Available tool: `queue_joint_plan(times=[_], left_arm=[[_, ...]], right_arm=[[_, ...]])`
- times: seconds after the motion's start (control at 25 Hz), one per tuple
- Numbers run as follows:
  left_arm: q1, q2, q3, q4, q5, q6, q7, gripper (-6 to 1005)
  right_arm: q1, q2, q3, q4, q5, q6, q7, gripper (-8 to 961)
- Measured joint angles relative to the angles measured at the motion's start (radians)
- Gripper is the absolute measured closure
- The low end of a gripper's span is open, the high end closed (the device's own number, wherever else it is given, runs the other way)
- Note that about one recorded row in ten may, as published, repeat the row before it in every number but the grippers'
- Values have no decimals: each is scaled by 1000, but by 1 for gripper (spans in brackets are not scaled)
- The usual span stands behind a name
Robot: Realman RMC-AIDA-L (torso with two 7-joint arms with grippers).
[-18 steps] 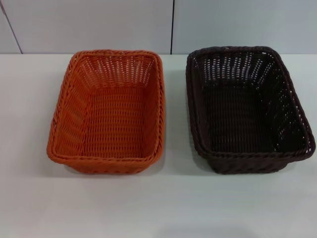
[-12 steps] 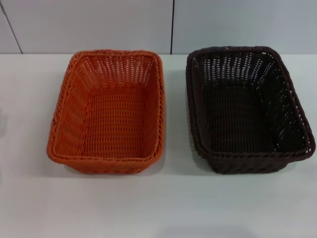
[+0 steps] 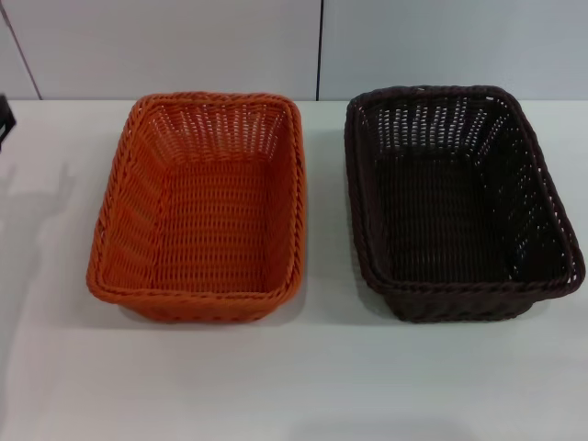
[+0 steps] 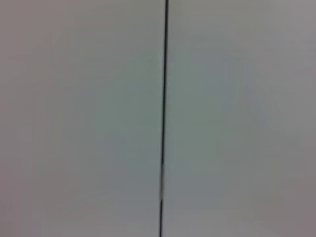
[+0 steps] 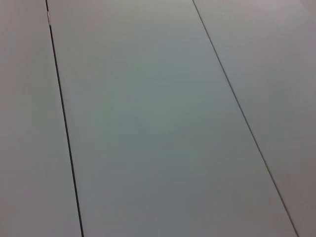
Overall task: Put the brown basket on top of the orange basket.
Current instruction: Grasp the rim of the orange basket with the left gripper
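Brown basket (image 3: pixel 459 207) beside orange basket (image 3: pixel 202 207)

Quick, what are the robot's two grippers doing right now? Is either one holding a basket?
Left gripper: only a dark sliver shows at the head view's left edge; open or shut cannot be told, and it holds no basket.
Right gripper: not in view.

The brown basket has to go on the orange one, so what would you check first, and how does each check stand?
1. Brown basket upright and empty: ok.
2. Orange basket upright and empty, ready to receive: ok.
3. Baskets apart, with bare table between them: ok.
4. Nothing lying on either rim: ok.
5. A gripper near the brown basket: not ok; only a dark piece shows at the head view's left edge.
6. Grippers open: cannot tell.
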State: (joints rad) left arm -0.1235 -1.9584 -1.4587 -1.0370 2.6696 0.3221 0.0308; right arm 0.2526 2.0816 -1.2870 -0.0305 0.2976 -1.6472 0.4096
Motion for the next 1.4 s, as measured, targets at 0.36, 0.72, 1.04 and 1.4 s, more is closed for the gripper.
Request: queue_joint_plan(times=[0.36, 0.72, 1.04, 1.4], left_arm=[[14, -30, -128, -359, 79, -567, 89, 272], [-121, -99, -284, -596, 89, -1234, 258, 292], [-206, -101, -260, -503, 140, -1309, 260, 309], [-273, -101, -252, -366, 162, -1320, 261, 329]], right_arm=[[3, 1, 0, 1, 0, 9, 0, 123], [16, 1, 0, 0, 0, 38, 0, 124], [15, 2, 0, -1, 0, 38, 0, 124], [11, 3, 0, 2, 0, 35, 0, 123]])
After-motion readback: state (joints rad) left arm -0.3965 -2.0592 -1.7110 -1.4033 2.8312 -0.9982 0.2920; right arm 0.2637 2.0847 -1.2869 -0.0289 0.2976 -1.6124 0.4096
